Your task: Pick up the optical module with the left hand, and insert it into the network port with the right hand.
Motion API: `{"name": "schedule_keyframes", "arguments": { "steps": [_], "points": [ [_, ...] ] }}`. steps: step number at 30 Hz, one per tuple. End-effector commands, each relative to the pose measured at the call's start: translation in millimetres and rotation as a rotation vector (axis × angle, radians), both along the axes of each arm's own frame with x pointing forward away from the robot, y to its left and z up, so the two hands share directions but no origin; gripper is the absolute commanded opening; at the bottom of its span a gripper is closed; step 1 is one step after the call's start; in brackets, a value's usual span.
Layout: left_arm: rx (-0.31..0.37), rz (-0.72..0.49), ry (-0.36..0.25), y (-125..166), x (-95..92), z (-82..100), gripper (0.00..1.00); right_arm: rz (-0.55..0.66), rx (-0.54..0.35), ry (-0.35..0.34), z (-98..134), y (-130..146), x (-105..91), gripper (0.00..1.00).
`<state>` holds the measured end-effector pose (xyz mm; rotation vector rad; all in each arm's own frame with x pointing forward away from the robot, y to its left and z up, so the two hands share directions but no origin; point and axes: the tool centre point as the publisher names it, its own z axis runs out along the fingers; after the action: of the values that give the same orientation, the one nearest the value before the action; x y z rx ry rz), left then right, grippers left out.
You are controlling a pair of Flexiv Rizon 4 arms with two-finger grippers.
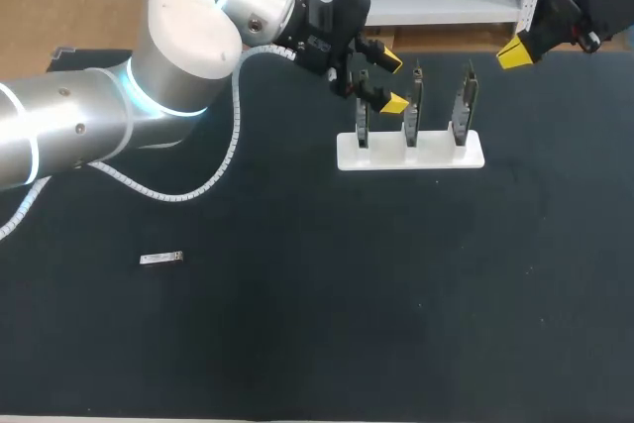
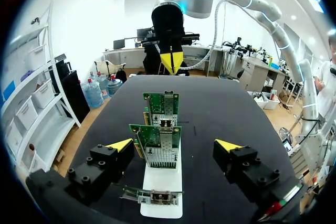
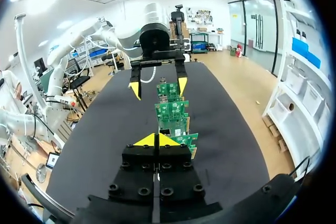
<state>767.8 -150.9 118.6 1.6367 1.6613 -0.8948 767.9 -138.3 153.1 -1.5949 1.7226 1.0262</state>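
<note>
**Module at the desk's left; both tools at the far side**

The module [image 1: 161, 259], a small silver bar, lies flat in the left part of the desk [image 1: 396, 324], nearer the near edge than the far one, with nothing touching it. Its long axis runs roughly parallel to the near edge.

The left tool [image 1: 391, 80] is well apart from it, over the far middle of the desk, with its fingers spread wide and holding nothing. It hangs just beside the stand [image 1: 409, 154], a white block carrying three upright cards [image 1: 414, 96] in a row. Whether a fingertip touches the leftmost card cannot be told. A port [image 2: 166, 125] on the nearest card faces this tool. From here the module lies back toward the near left corner.

The right tool [image 3: 156, 140] sits by the far right corner, its yellow tips pressed together on nothing.

Judgement: the pick-up is not yet begun. The left arm is the nearer one. It would need to draw away from the stand, descend over the module, and set its fingers across the bar's narrow width.
</note>
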Motion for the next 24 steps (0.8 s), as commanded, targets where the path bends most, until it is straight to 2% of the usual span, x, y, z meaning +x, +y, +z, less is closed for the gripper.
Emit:
{"name": "schedule_keyframes", "arguments": {
  "steps": [1,5,6,7,8,24],
  "points": [
    [0.004,0.000,0.002,-0.8,0.7,0.4,1.00,-0.002,0.000,-0.005,-0.5,0.5,-1.7,0.00],
    [0.004,0.000,0.002,-0.8,0.7,0.4,1.00,-0.009,-0.001,-0.007,-1.0,0.5,-0.8,0.00],
    [0.004,0.000,0.002,-0.8,0.7,0.4,1.00,-0.011,-0.001,-0.007,-1.0,0.6,-0.8,0.05],
    [0.004,0.000,0.002,-0.8,0.7,0.4,1.00,-0.021,-0.010,-0.012,-1.1,0.9,-0.6,0.75],
    [0.004,0.000,0.002,-0.8,0.7,0.4,1.00,-0.025,-0.016,-0.017,-1.4,1.2,-0.4,1.00],
    [0.004,0.000,0.002,-0.8,0.7,0.4,1.00,-0.025,-0.016,-0.017,-1.4,1.2,-0.4,1.00]
  ]
}}
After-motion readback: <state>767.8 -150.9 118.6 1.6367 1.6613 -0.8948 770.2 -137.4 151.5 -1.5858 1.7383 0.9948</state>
